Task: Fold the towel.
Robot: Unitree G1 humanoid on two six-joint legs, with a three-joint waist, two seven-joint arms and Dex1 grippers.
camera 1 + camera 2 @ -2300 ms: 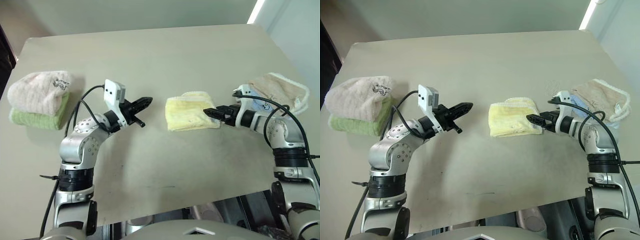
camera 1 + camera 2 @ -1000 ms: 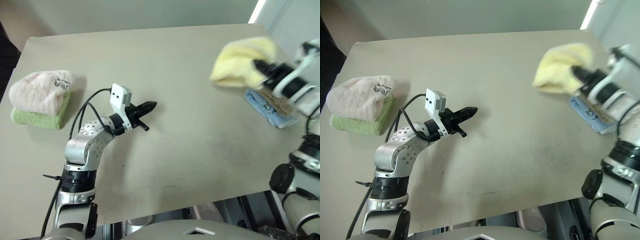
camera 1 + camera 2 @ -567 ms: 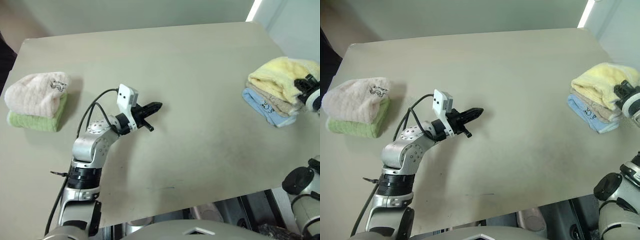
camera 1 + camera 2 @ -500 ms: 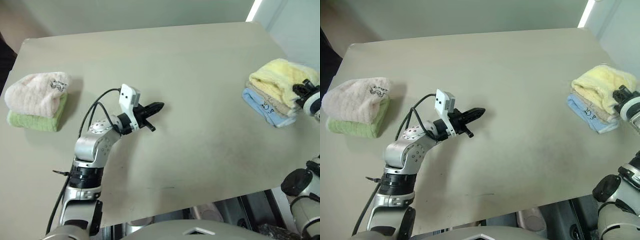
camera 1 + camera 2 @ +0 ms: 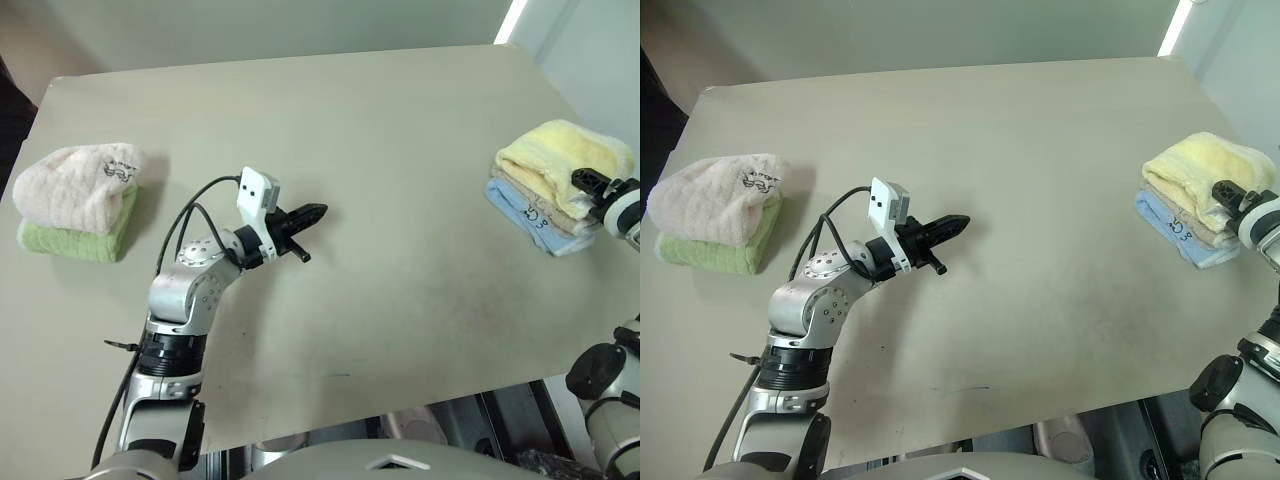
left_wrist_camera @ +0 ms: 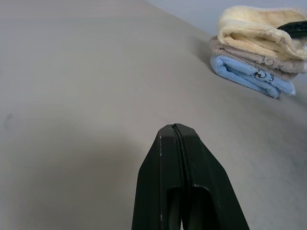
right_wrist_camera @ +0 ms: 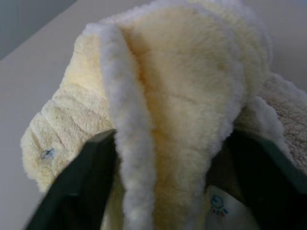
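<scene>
Yellow towel (image 5: 560, 155) folded, on top of tan and blue towel pile (image 5: 535, 210) at table's (image 5: 400, 150) right edge. Right gripper (image 5: 588, 184) jaws apart around towel end: letting go. Next: pull back clear. Left gripper (image 5: 310, 213) jaws together, mid-table.

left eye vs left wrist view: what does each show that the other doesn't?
Left eye alone: the folded pink towel stacked on the folded green towel, at the table's left side.
Left wrist alone: the seam where the shut left tool's fingers meet.
Both: the folded pale yellow terry towel on top of the beige towel and the blue towel, with the right tool at it.
</scene>
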